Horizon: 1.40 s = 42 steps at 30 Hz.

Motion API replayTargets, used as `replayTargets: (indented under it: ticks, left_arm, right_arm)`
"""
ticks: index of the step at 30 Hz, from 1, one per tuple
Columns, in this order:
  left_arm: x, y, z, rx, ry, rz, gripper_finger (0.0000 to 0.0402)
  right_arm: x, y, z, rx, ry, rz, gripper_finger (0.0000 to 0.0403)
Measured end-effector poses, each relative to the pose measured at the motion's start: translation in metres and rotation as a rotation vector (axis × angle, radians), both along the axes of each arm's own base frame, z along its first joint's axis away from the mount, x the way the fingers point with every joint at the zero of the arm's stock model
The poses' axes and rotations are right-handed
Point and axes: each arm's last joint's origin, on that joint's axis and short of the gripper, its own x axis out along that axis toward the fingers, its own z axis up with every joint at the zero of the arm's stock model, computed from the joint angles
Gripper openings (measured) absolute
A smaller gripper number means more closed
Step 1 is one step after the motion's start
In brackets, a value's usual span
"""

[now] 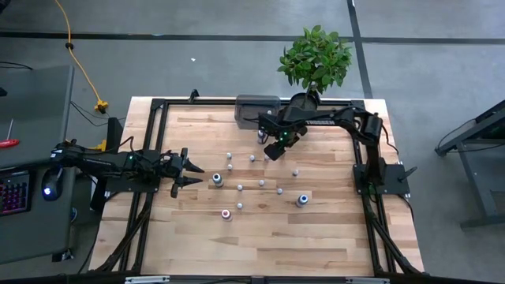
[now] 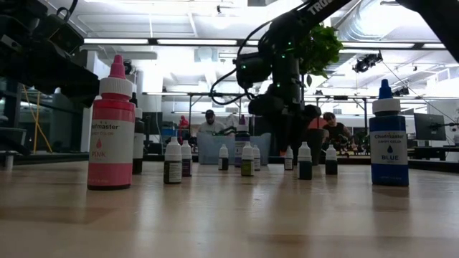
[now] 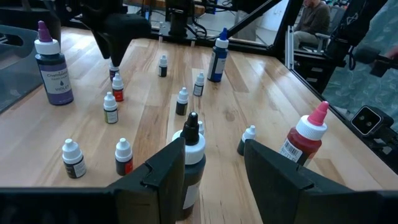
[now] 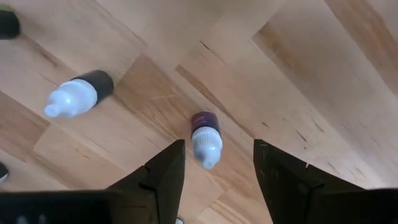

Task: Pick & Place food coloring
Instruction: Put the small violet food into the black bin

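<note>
right gripper (image 4: 214,165) fingers open over a small bottle (image 4: 204,139) — seemingly not gripping.

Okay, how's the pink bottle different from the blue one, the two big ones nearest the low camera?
The pink bottle has a pink label body, a white collar and a pink pointed tip; the blue bottle has a blue label body, a white collar and a blue tip. In the low view the pink bottle shows larger and nearer than the blue bottle. Both stand upright on the wooden table, share the same shape, and dwarf the tiny bottles behind them.
</note>
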Motion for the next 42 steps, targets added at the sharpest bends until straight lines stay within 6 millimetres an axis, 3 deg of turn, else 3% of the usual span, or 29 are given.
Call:
replayTargets:
  ticks: [24,42]
  left_arm:
    - [0.0000,0.0000,0.0000,0.000,0.000,0.000,0.0163]
    - [0.0000,0.0000,0.0000,0.000,0.000,0.000,0.0163]
  right_arm:
    - [0.0009,0.0007,-0.0020,0.028,-0.005,0.008,0.0065]
    - [0.0007,0.0005,-0.0008,0.018,-0.005,0.005,0.0042]
